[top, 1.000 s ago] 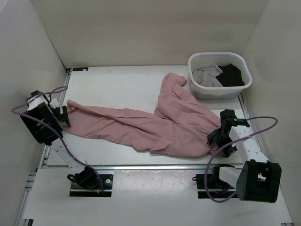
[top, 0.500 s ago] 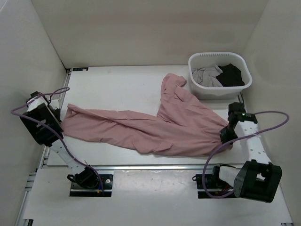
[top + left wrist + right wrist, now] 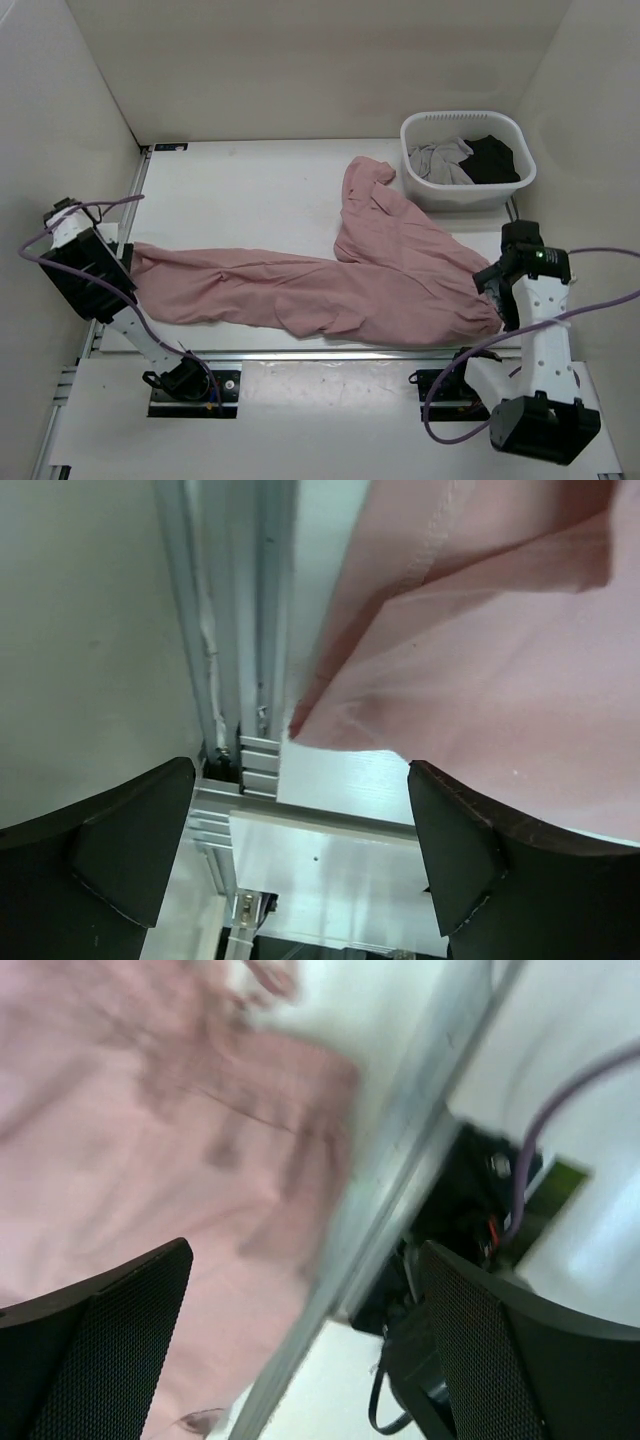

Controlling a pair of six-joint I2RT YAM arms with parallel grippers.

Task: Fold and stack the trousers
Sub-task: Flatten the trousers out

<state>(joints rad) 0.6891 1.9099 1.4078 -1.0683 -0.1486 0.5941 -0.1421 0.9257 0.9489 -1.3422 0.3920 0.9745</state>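
Note:
Pink trousers [image 3: 330,290] lie spread across the table, one leg running left and the other towards the back by the basket. My left gripper [image 3: 122,272] is at the left leg's end, open and empty. In the left wrist view the hem [image 3: 480,660] lies just beyond the open gripper [image 3: 300,850], apart from both pads. My right gripper [image 3: 492,285] is at the trousers' right end, near the waist. Its wrist view is blurred: pink cloth [image 3: 150,1140] lies beyond the open, empty gripper [image 3: 305,1340].
A white basket [image 3: 465,195] at the back right holds a grey garment [image 3: 438,160] and a black one [image 3: 492,158]. Aluminium rails run along the table's left edge [image 3: 240,630] and near edge [image 3: 400,1180]. White walls enclose the sides.
Both arms moved outward and towards the near edge, drawing the trousers out longer and flatter. The left leg's end now lies further left, the waist end further right.

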